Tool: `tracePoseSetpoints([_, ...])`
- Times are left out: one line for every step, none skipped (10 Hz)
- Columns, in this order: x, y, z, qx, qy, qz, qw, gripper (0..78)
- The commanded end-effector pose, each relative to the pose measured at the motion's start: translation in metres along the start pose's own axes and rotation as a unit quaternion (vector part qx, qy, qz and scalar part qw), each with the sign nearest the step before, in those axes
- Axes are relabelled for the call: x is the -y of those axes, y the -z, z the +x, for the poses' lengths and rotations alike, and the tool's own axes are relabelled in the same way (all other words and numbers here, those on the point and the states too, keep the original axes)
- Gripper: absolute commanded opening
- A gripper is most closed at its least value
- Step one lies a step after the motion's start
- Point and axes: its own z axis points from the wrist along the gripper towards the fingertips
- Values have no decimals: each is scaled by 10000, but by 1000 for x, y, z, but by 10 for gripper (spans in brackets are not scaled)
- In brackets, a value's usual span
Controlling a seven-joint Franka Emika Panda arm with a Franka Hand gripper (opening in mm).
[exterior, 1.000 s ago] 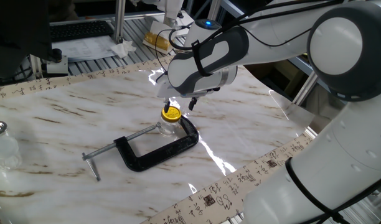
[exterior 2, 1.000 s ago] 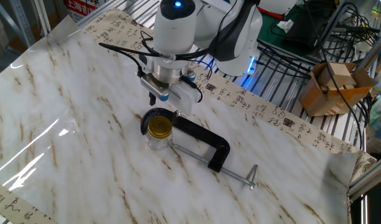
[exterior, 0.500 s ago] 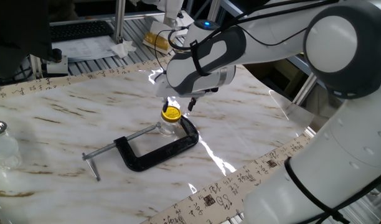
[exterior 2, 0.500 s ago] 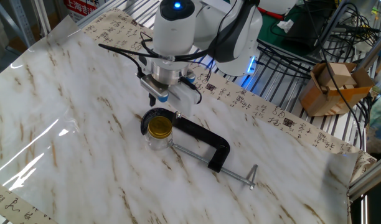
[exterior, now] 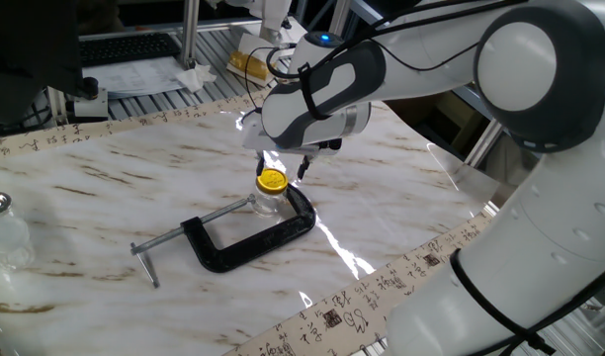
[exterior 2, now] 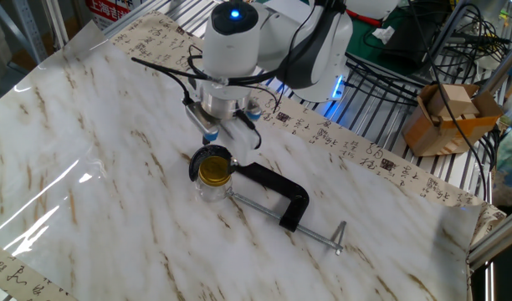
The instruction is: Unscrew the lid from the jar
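The yellow lid (exterior: 272, 180) (exterior 2: 214, 170) sits on the small clear glass jar (exterior: 267, 204) (exterior 2: 210, 191), which is held in the jaws of a black C-clamp (exterior: 255, 240) (exterior 2: 273, 186) lying on the marble table. My gripper (exterior: 284, 164) (exterior 2: 229, 135) hangs just above and slightly behind the lid, clear of it. It is open, with nothing between its fingers. One fingertip (exterior: 304, 169) shows to the right of the lid, the other to the left.
A larger glass vessel with a silver top (exterior: 0, 229) stands at the table's far left edge. The clamp's screw handle (exterior: 144, 259) (exterior 2: 338, 237) sticks out across the table. A cardboard box (exterior 2: 444, 115) and cables lie beyond the table.
The gripper has turned about its vertical axis above the lid, and the wrist has shifted slightly. Jar, lid and clamp have not moved.
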Motion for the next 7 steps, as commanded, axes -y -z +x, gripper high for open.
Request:
tracePoseSetpoints([-8, -2, -11, -65, -1833, -2, 9830, 774])
tracePoseSetpoints([-11, -1, -13, -55, -2162, -19, 9763, 774])
tracePoseSetpoints([-14, 1, -15, -48, -2364, -23, 9717, 774])
tracePoseSetpoints([-16, 2, -16, -48, -2461, -23, 9692, 774])
tracePoseSetpoints([-22, 1, -15, -8, -2684, -6, 9633, 774])
tracePoseSetpoints([-24, -1, -15, 51, -2818, 20, 9594, 774])
tracePoseSetpoints([-25, -3, -15, 99, -2899, 35, 9570, 774])
